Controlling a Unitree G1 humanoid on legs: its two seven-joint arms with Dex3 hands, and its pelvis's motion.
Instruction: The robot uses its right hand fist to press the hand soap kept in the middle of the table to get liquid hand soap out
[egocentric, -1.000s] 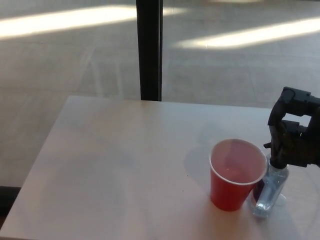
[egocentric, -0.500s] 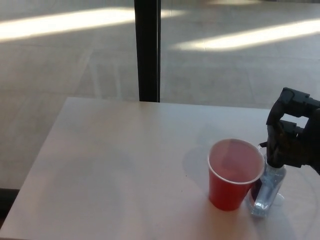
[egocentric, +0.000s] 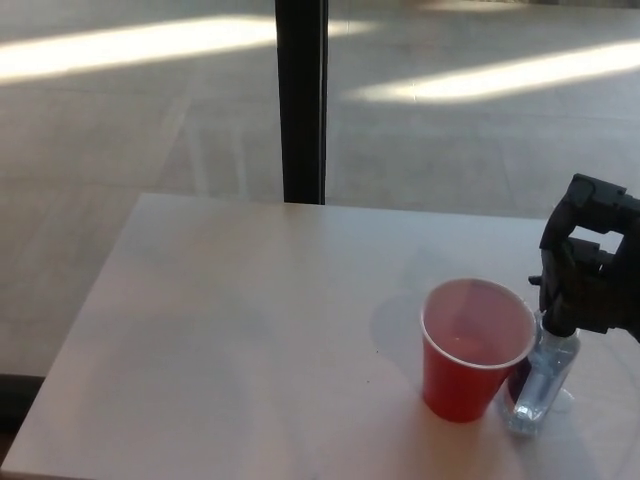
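Clear plastic soap bottle, matt table.

Red cup, clear soap bottle, black right hand, white table, black post.

I count one red cup, one clear soap bottle, one white table and one black post behind it. Of my two hands, just one shows: the right hand.

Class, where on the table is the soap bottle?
The soap bottle stands near the table's right front, beside the red cup, under the right robot hand.
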